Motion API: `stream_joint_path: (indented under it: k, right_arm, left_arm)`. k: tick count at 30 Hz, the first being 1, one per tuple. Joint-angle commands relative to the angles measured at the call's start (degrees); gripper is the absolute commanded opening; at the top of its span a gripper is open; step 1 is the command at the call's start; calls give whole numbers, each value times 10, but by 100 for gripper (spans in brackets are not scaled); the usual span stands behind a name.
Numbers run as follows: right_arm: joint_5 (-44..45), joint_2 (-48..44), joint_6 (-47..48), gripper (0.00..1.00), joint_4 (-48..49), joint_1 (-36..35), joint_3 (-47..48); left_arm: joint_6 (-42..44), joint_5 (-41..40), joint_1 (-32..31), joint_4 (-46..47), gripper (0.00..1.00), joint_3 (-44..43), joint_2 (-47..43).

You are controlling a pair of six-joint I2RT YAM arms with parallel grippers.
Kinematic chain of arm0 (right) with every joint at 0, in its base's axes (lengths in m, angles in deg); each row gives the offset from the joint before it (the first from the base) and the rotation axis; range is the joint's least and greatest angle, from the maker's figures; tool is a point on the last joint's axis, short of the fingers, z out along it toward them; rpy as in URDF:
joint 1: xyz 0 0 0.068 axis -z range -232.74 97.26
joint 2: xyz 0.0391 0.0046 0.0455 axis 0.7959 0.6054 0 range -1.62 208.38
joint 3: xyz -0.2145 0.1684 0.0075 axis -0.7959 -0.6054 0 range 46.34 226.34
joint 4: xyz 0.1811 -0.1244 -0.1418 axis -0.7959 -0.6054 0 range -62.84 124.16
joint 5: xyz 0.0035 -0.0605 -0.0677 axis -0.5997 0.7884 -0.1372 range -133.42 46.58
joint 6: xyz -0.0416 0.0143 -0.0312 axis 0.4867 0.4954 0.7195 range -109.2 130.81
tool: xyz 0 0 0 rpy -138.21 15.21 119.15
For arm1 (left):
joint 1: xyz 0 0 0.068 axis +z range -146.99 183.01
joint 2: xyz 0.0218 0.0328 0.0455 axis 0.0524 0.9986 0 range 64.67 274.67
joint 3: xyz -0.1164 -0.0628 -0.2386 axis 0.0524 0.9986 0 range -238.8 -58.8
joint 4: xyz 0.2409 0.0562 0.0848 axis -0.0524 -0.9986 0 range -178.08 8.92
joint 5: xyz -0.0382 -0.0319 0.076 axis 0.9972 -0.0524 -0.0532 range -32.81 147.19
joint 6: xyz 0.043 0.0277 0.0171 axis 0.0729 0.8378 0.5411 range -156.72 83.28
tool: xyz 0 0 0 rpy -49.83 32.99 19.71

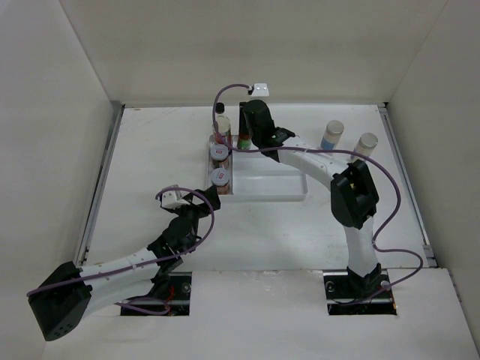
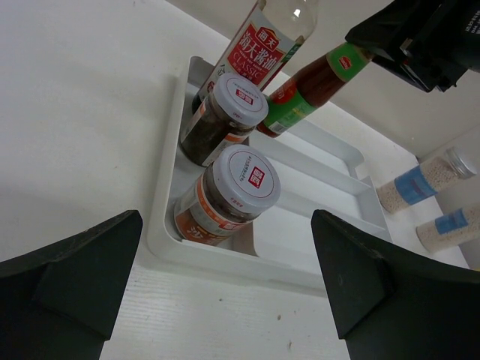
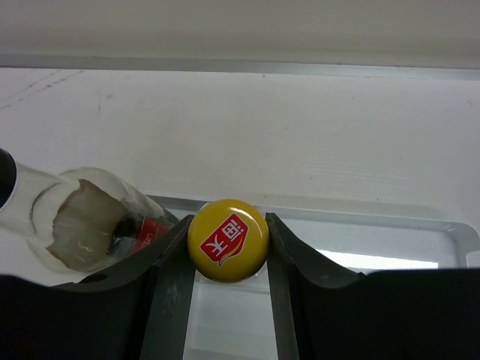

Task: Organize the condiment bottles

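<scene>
A white stepped tray (image 1: 289, 187) holds the condiment bottles at its left end. Two red-labelled jars (image 1: 220, 177) (image 2: 232, 187) stand one behind the other, the second (image 1: 218, 152) (image 2: 225, 112) further back. At the back is a clear black-capped bottle (image 1: 222, 120) (image 2: 259, 37) (image 3: 82, 217). My right gripper (image 1: 247, 133) (image 3: 228, 238) is shut on the yellow cap (image 3: 228, 240) of a green-labelled bottle (image 2: 307, 86), which leans with its base in the tray beside the clear bottle. My left gripper (image 1: 196, 199) (image 2: 226, 251) is open and holds nothing, just in front of the tray's left corner.
Two pale shakers with blue labels (image 1: 332, 135) (image 1: 365, 145) stand on the table right of the tray, also in the left wrist view (image 2: 420, 184) (image 2: 454, 225). White walls enclose the table. The right arm (image 1: 352, 195) arches over the tray's right end.
</scene>
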Motion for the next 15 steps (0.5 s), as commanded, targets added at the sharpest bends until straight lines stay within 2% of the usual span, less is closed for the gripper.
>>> stream_joint_path:
  k: [1,5,11,15]
  right_arm:
    - [8,-15,-3,33,81,1,34]
    - [7,2,-9,39,81,-3,21]
    - [7,5,-27,57,86,-11,8]
    - [12,-26,-40,68,87,-12,-11]
  left_arm:
    - [-7,0,2,35,100,5,-1]
    - [-7,1,4,35,100,5,1]
    - [-7,2,7,35,100,5,0]
    - [-7,2,7,35,100,7,-7]
